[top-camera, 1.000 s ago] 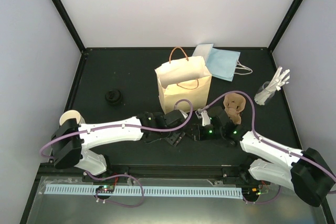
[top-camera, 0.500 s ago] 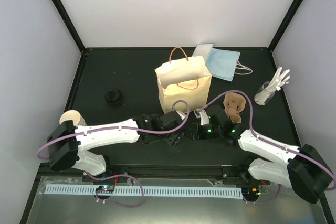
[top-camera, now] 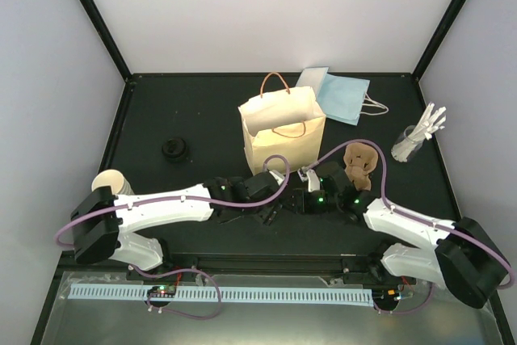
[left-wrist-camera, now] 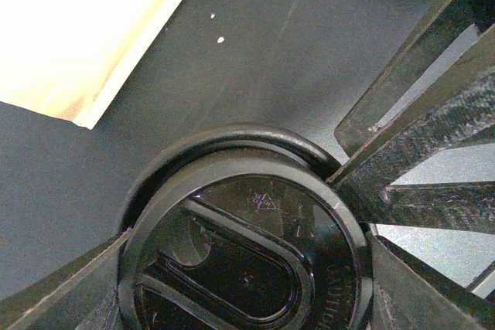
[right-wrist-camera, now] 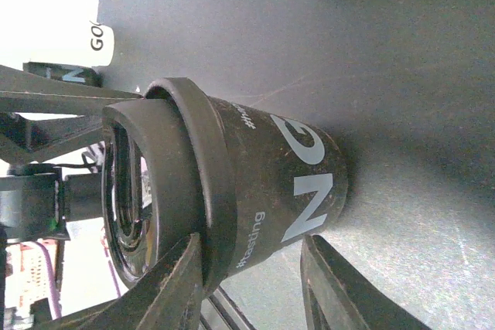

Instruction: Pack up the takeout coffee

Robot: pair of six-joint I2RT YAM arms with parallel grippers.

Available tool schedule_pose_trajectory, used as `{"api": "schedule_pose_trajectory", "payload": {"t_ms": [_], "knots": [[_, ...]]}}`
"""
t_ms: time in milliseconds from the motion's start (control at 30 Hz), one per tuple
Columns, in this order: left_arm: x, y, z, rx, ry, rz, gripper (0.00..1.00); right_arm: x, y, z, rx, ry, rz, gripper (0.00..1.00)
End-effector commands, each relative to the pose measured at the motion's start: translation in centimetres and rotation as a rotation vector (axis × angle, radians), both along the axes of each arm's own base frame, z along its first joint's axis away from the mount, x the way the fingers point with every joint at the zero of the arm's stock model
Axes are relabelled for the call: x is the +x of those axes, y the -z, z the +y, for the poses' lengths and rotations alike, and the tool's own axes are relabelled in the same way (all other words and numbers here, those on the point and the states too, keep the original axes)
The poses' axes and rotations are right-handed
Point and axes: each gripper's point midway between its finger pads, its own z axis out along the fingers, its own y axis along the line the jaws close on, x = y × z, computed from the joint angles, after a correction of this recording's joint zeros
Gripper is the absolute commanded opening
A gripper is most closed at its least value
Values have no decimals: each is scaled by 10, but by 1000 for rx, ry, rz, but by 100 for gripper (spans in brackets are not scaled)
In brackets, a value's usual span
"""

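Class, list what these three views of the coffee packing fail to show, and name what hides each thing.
Top view: the cup is lost beneath the dark left gripper and right gripper.
Left wrist view: the lid covers the cup's body and contents; the bottom edge cuts the lid off.
Right wrist view: the cup's white lettering curves out of sight.
Top view: the bag's floor is hidden by its own walls.

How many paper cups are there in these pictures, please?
2. A dark cup with a black lid stands close to the paper bag. A cream cup stands at the near left; it may be a stack. More may be hidden.
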Motion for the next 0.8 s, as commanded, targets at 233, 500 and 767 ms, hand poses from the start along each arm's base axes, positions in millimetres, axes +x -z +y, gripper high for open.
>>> {"api": "schedule_pose_trajectory", "payload": {"t_ms": [233, 500, 767], "knots": [[-39, 61, 33, 163, 46, 192, 78, -28, 57, -28, -136, 11, 128, 37], [-38, 60, 36, 167, 42, 187, 78, 5, -19, -18, -65, 21, -97, 41], [-38, 57, 35, 165, 49, 182, 77, 18, -42, -9, 0, 15, -163, 41]]}}
